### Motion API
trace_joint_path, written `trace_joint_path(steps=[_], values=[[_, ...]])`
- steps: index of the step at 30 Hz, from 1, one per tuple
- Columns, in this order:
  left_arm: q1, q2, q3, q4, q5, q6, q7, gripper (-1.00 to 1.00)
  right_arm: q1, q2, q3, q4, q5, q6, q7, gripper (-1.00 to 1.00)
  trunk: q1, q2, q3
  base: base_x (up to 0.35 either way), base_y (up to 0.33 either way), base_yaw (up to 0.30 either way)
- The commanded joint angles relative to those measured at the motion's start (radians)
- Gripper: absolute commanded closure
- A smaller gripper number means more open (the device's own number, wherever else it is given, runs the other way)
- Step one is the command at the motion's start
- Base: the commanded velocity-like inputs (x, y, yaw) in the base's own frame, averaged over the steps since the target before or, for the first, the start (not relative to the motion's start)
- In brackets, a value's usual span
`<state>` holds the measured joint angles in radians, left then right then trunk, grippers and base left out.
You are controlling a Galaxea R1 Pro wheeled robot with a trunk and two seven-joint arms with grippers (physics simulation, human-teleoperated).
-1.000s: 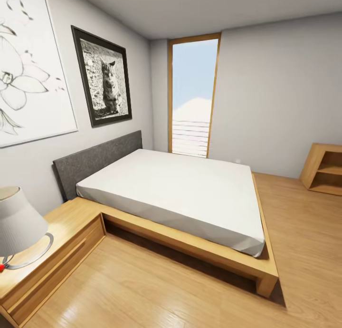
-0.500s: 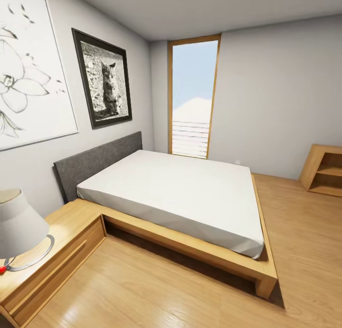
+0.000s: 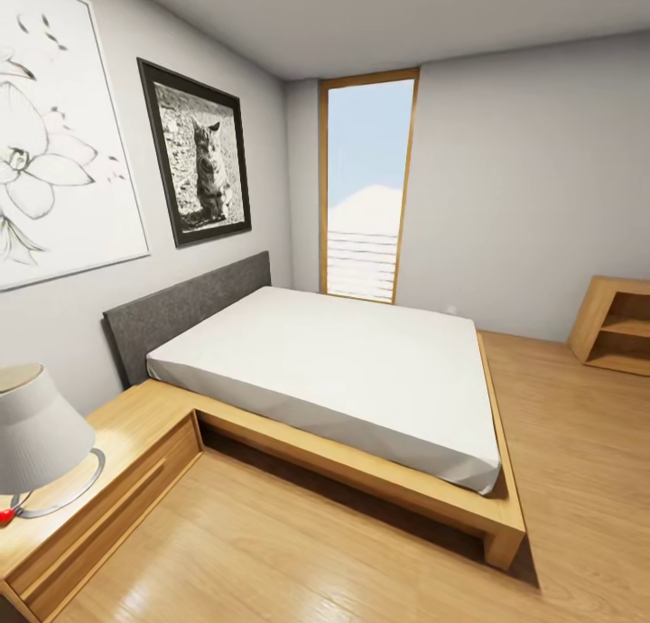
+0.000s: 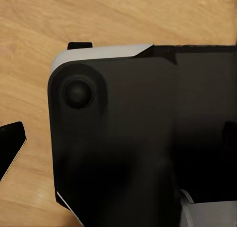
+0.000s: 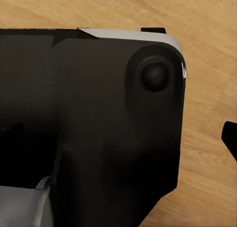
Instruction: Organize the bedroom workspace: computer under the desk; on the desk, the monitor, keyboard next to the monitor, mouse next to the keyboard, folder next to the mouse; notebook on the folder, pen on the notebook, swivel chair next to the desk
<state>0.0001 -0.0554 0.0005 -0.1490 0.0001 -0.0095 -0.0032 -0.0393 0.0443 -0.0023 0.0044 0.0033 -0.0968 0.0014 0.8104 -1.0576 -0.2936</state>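
Note:
I am in the bedroom, facing a low wooden bed (image 3: 334,361) with a white mattress and a grey headboard. The desk, monitor, keyboard, mouse, folder, notebook, pen, computer and swivel chair are out of view. The left wrist view looks down on a black and white part of my own body (image 4: 138,138) above the wooden floor, with a dark fingertip (image 4: 10,148) at the frame's edge. In the right wrist view I see the same kind of body part (image 5: 89,113) and a dark fingertip (image 5: 230,138). Neither view shows how the jaws stand.
A wooden nightstand (image 3: 135,442) with a white lamp (image 3: 36,433) adjoins the bed at near left. A tall window (image 3: 366,181) is on the far wall. A light wooden shelf unit (image 3: 618,325) stands at far right. Wooden floor (image 3: 578,478) runs along the bed's right side.
The whole head view has shifted slightly, so the camera has moved a little. Nothing in the room has moved.

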Motion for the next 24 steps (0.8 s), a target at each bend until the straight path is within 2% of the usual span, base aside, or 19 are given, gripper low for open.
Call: trace_joint_path(steps=[1,7,8,12,15,18,24], values=[[0.0,0.001,0.0,-0.007,0.0,-0.002,0.0,-1.0,-0.001,0.0,-0.001,-0.002,0.0,-0.01,0.0,-1.0,-0.004,0.007,0.002,0.0,0.0,0.0],[0.0,0.009,0.002,-0.041,0.012,-0.021,0.0,-1.0,-0.001,0.001,-0.003,-0.03,-0.002,-0.134,0.0,-1.0,-0.027,0.049,0.021,0.0,0.0,0.0],[0.001,0.01,0.003,-0.044,0.025,-0.035,0.0,-1.0,-0.001,0.001,-0.003,-0.033,-0.002,-0.176,-0.001,-1.0,-0.031,0.056,0.024,0.0,0.0,0.0],[0.0,0.011,0.005,-0.048,0.074,-0.075,0.0,-1.0,-0.001,0.002,-0.003,-0.037,-0.003,-0.242,-0.001,-1.0,-0.046,0.084,0.037,0.0,0.0,0.0],[0.0,0.014,0.006,-0.049,0.156,-0.146,-0.001,-1.0,-0.001,0.002,-0.003,-0.045,-0.003,-0.28,-0.001,-1.0,-0.058,0.105,0.046,0.0,0.0,0.0],[0.001,0.022,0.007,-0.05,0.205,-0.207,-0.001,-1.0,-0.001,0.002,-0.002,-0.064,-0.004,-0.292,-0.001,-1.0,-0.069,0.126,0.055,0.0,0.0,0.0],[0.0,0.034,0.007,-0.056,0.238,-0.262,-0.001,-1.0,-0.001,0.002,-0.002,-0.105,-0.004,-0.299,-0.001,-1.0,-0.092,0.168,0.074,0.0,0.0,0.0]])
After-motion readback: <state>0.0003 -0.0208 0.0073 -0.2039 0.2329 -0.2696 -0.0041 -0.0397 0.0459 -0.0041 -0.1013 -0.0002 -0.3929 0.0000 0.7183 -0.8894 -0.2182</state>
